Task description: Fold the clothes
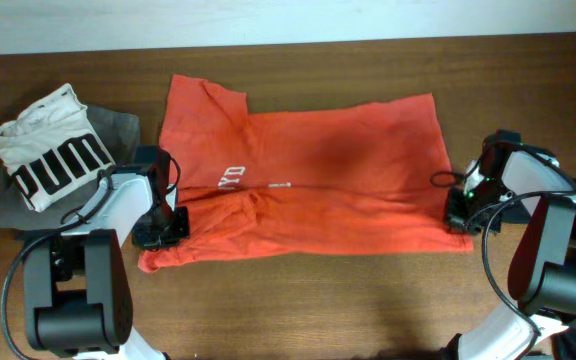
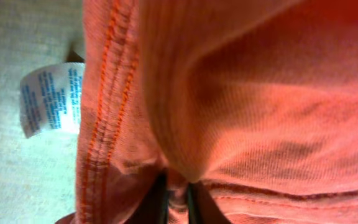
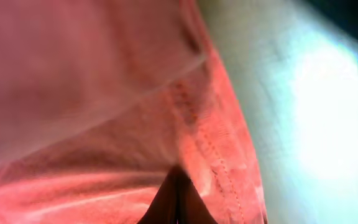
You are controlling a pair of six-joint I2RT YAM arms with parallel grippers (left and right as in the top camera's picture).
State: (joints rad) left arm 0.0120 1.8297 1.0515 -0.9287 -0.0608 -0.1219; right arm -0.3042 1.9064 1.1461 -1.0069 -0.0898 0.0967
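An orange T-shirt (image 1: 318, 180) lies spread across the middle of the wooden table, its near part doubled over. My left gripper (image 1: 160, 232) is at the shirt's near left corner, shut on a pinch of its fabric (image 2: 178, 186); a white care label (image 2: 51, 99) shows beside the hem. My right gripper (image 1: 458, 215) is at the shirt's near right edge, shut on the hem (image 3: 204, 155). The orange cloth fills most of both wrist views.
A folded white garment with black lettering (image 1: 50, 145) lies on a folded grey garment (image 1: 118, 130) at the far left. A pale wall edge (image 1: 288, 20) runs along the back of the table (image 1: 318, 300).
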